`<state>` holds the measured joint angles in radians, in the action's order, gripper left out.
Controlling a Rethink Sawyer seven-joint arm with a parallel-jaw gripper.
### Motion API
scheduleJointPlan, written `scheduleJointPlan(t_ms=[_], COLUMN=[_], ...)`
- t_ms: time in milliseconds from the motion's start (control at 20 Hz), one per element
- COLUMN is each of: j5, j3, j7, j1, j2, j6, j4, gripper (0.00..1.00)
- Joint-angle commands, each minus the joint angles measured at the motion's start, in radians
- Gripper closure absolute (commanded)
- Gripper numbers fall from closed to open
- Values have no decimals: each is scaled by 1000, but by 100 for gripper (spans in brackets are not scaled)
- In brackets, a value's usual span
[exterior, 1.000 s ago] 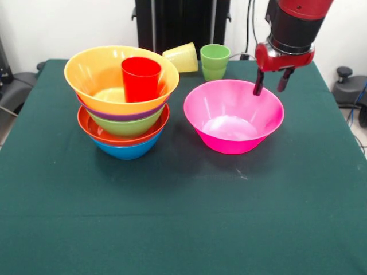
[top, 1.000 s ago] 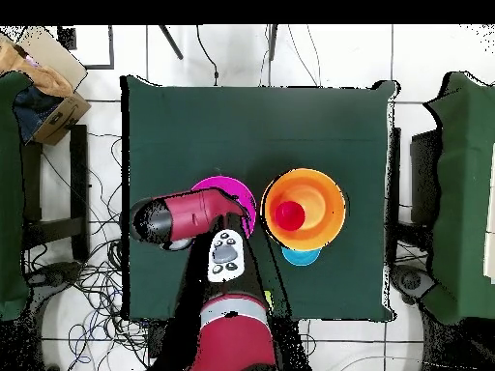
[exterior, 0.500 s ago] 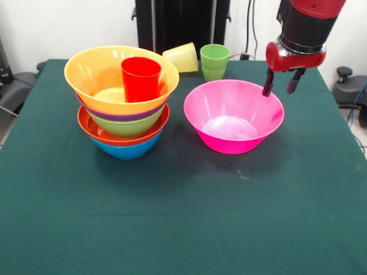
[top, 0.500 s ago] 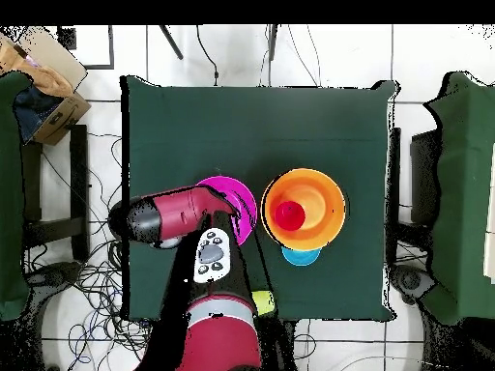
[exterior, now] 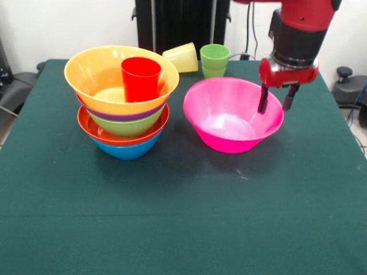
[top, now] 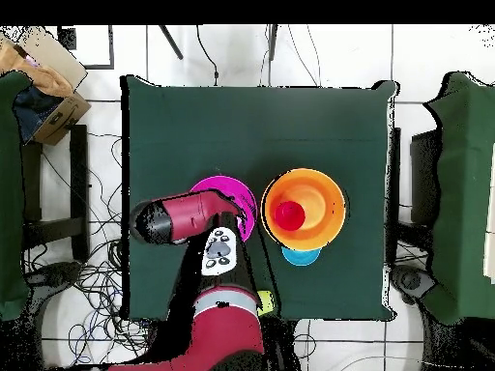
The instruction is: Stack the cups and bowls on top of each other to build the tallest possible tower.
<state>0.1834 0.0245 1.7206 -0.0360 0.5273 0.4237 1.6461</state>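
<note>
Open black-fingered gripper (exterior: 275, 101) is straddled over the right rim of the large glossy pink plastic bowl (exterior: 229, 117) at frame centre-right, one finger inside, one outside, with the multicoloured nested-bowl tower (exterior: 123, 103) positioned left of it.

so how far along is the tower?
Done: tower of nested bowls, with the red cup upright in the yellow-orange bowl. In hand: gripper open, fingers straddling the pink bowl rim. Left: pink bowl, yellow cup on its side, green cup.
</note>
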Motion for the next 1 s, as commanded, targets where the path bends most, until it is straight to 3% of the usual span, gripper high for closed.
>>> scheduleJointPlan(t_ms=[50,650,950,1000], j5=[92,115,117,113], j3=[27,19,15,5], j7=[114,67,78,83], j1=[50,97,99,91], j2=[-175,-274,-273,-276], j6=[-243,-338,-345,-345], j4=[51,31,30,26], gripper=[0,0,0,100])
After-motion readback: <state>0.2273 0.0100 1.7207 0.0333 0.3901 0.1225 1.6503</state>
